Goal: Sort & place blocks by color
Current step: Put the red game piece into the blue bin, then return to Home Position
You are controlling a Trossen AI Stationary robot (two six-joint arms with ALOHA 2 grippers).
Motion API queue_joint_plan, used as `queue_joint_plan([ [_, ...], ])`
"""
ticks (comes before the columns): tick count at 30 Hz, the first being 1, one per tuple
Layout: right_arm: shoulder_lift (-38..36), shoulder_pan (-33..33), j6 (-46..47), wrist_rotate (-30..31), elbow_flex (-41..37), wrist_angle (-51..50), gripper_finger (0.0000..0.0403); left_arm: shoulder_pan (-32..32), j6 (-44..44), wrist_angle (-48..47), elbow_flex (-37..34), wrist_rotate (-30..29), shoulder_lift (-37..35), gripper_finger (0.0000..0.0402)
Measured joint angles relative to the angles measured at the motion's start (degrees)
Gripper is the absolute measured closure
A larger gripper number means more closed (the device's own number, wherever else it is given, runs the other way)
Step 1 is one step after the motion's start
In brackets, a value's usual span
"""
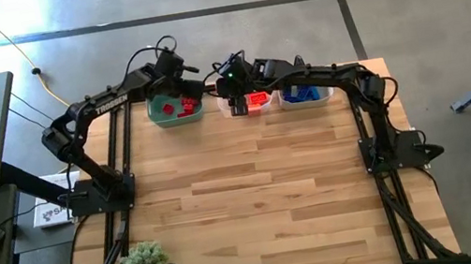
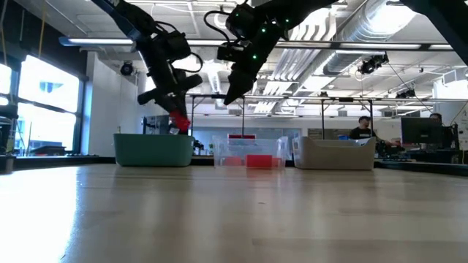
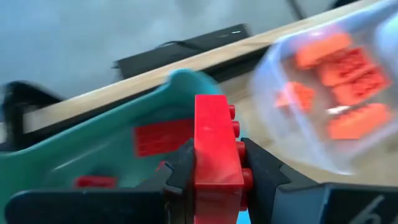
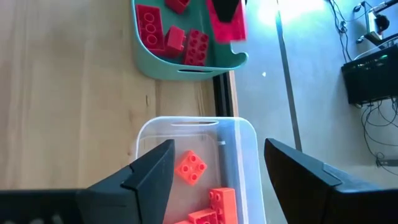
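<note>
left arm: reaches across the far edge of the table (image 1: 257, 204), wrist bent down over the green bin (image 1: 177, 111)
left gripper (image 3: 214, 163): clamped on a red block (image 3: 217, 155), block held on edge with studs sideways, just above the green bin's rim
right arm: stretched along the far edge from the right, wrist pointing down over the clear bin (image 1: 251, 103)
right gripper (image 4: 214, 168): fingers apart, nothing between them, hanging over the clear bin
red blocks (image 4: 171, 31): several lying in the green bin
orange blocks (image 4: 205, 196): lying in the clear bin, below the right gripper
blue blocks (image 1: 304, 95): in the grey bin (image 2: 335, 155), rightmost of the three
bins: in a row at the far edge, green, clear, grey
</note>
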Motion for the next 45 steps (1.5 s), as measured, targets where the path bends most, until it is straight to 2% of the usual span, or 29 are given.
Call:
queue_joint_plan([
  [5,0.0,-0.2,0.2,0.0,0.0,-0.1,0.0167,0.0,0.7,-4.1,0.0,-7.0,0.0,0.0325],
  [10,0.0,0.2,0.2,0.0,0.0,0.1,0.0167,0.0,2.3,-4.6,0.0,-7.4,0.0,0.0304],
  [23,-0.1,3.5,5.1,0.0,0.0,-0.6,0.0167,0.0,4.9,-4.6,0.0,0.2,0.0,0.0216],
  [30,-0.1,6.9,16.7,0.0,0.0,-2.5,0.0167,-1.0,6.4,-4.6,0.0,11.4,-4.4,0.0209],
  [33,-0.1,8.8,21.8,-0.5,0.0,-4.6,0.0167,-3.0,7.4,-4.6,0.0,11.9,-8.0,0.0209],
  [36,-0.1,10.5,26.2,-3.0,0.0,-7.0,0.0167,-6.1,7.8,-4.6,0.0,11.7,-12.0,0.0209],
  [41,-0.1,13.4,31.7,-11.4,0.0,-7.9,0.0167,-13.4,8.9,-4.5,-0.6,11.4,-18.4,0.0209],
  [45,-0.1,15.7,36.8,-17.0,0.0,-7.9,0.0167,-19.2,7.4,-2.2,-4.0,10.3,-23.4,0.0209],
])
